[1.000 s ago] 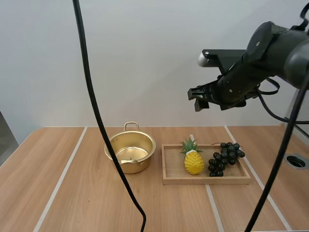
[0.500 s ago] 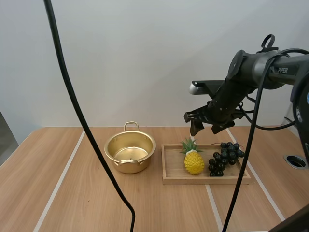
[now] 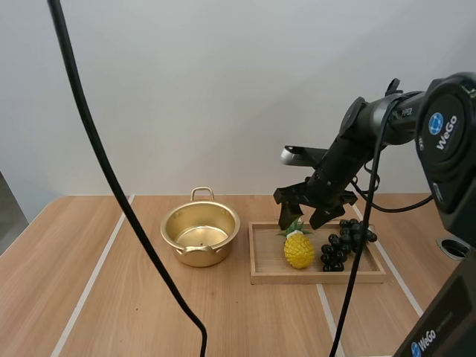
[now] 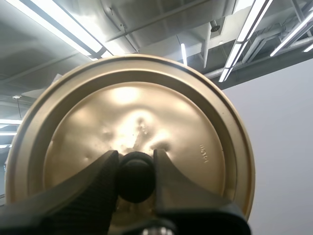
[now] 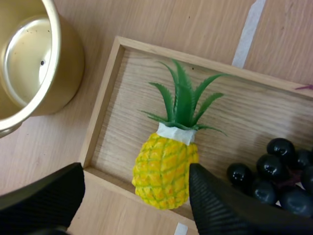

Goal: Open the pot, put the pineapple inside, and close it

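Left wrist view: jaws pinch lid [image 4: 195,142] knob [image 4: 136,178].

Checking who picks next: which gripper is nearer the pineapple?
Right. The right gripper hovers just above the pineapple in the tray, jaws open astride it. The left gripper holds the lid by its knob, away from it.

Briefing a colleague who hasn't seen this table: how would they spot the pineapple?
On the table, a wooden tray sits right of the open gold pot. The pineapple lies in its left half, below the open right gripper. It is yellow with green leaves, unlike the dark grapes beside it.
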You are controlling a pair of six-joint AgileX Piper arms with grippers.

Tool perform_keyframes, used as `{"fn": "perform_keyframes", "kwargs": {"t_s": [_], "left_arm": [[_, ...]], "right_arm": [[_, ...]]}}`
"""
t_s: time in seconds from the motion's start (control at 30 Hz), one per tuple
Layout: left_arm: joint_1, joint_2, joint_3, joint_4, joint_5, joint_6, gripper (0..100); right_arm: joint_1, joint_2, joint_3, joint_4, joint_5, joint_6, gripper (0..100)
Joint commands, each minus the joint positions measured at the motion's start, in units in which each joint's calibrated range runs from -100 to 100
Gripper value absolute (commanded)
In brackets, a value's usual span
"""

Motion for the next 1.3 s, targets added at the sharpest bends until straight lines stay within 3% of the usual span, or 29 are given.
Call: {"fn": "perform_keyframes", "kwargs": {"t_s": [0.0, 0.57, 0.73, 1.13, 1.17, 1.23, 1.27], "left_arm": [[-0.06, 0.02, -0.31, 1.23, -1.89, -0.56, 0], [-0.06, 0.02, -0.31, 2.81, -1.89, 0.29, 0], [-0.06, 0.02, -0.31, 2.81, -2.65, 0.26, 0], [-0.06, 0.02, -0.31, 2.81, -3.56, 0.26, 0], [-0.06, 0.02, -0.31, 2.81, -3.56, 0.26, 0], [-0.06, 0.02, -0.31, 2.81, -3.76, 0.26, 0], [-0.06, 0.02, -0.31, 2.81, -3.76, 0.26, 0]], "right_arm": [[-0.17, 0.54, 0.06, 0.5, 0.5, -0.67, 100], [-0.17, 7.1, 0.06, -0.22, -1.44, 0.08, 100], [-0.17, 10.03, 0.06, -3.42, -3.21, 2.19, 100], [0.57, 13.49, 0.06, -3.41, -5.08, -0.24, 100], [0.69, 13.64, 0.06, -3.42, -5.28, -0.35, 96], [0.7, 13.88, 0.06, -3.28, -5.88, -0.35, 52], [0.7, 14.16, 0.06, -3.29, -6.35, -0.35, 21]]}}
